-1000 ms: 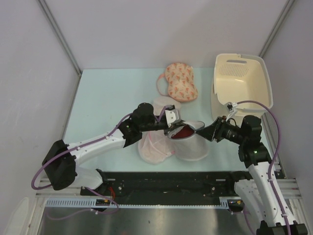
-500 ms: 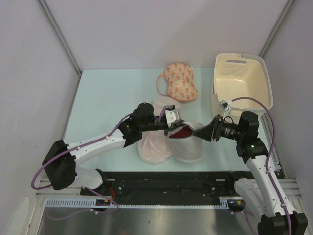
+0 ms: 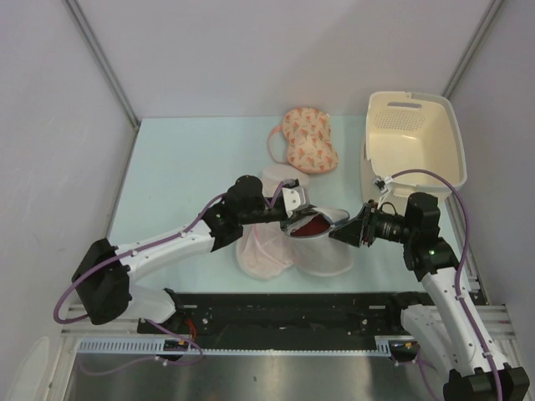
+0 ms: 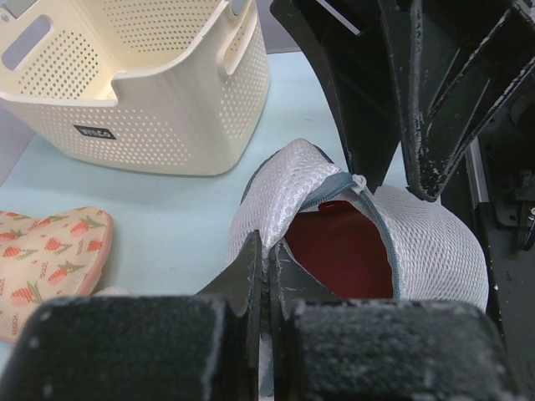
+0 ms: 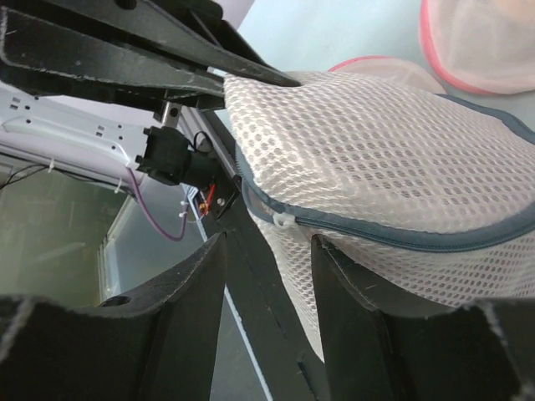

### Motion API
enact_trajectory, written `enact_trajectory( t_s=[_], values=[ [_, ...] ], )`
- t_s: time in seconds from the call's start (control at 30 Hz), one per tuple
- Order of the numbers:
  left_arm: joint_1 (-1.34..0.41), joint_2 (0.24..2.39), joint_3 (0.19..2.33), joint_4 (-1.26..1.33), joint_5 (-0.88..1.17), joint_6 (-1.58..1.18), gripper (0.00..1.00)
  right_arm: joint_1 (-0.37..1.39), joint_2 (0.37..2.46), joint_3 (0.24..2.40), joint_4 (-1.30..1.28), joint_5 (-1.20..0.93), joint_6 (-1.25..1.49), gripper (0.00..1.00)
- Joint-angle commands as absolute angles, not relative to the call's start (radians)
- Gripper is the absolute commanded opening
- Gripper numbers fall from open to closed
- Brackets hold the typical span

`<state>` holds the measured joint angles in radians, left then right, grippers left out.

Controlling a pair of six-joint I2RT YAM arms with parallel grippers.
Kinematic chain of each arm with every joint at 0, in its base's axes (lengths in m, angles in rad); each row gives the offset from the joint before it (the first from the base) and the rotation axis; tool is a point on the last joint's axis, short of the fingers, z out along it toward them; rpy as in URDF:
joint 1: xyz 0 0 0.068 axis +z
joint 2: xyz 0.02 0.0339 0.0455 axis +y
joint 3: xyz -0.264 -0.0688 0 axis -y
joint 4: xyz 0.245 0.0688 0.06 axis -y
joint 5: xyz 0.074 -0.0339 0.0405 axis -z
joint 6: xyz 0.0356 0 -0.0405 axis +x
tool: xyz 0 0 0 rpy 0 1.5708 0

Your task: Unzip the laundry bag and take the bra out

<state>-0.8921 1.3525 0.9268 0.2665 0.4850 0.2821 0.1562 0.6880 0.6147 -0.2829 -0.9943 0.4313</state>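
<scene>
The laundry bag point(image 3: 326, 255), a white mesh dome with a grey zip rim, is held up above the table by my left gripper with its zip partly open. The dark red bra point(image 3: 313, 225) shows inside it point(image 4: 343, 251). My left gripper point(image 3: 291, 224) is shut on the mesh edge at the left side of the opening point(image 4: 267, 251). From the right, my right gripper point(image 3: 336, 231) stands open at the bag's rim point(image 5: 267, 267). The small white zip puller point(image 5: 284, 220) sits just beyond the right gripper's fingertips, with mesh point(image 5: 376, 142) between them.
A cream perforated basket point(image 3: 415, 134) stands at the back right. A peach patterned bra point(image 3: 308, 140) lies at the back. Two pink-trimmed mesh pouches point(image 3: 261, 251) point(image 3: 280, 178) lie left of and behind the bag.
My right gripper has moved left, up to the bag's rim. The left gripper has kept its grip and place.
</scene>
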Motion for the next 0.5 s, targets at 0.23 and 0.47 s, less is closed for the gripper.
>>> enact_trajectory(
  t_s=[0.23,0.47],
  values=[
    [-0.887,1.345,0.979,0.33,0.523,0.293,0.0,0.16,0.696,0.623,-0.238,-0.943,0.44,0.34],
    [-0.884,1.345,0.979,0.328,0.525,0.298,0.0,0.161,0.713,0.623,-0.232,-0.946,0.434,0.34]
  ],
)
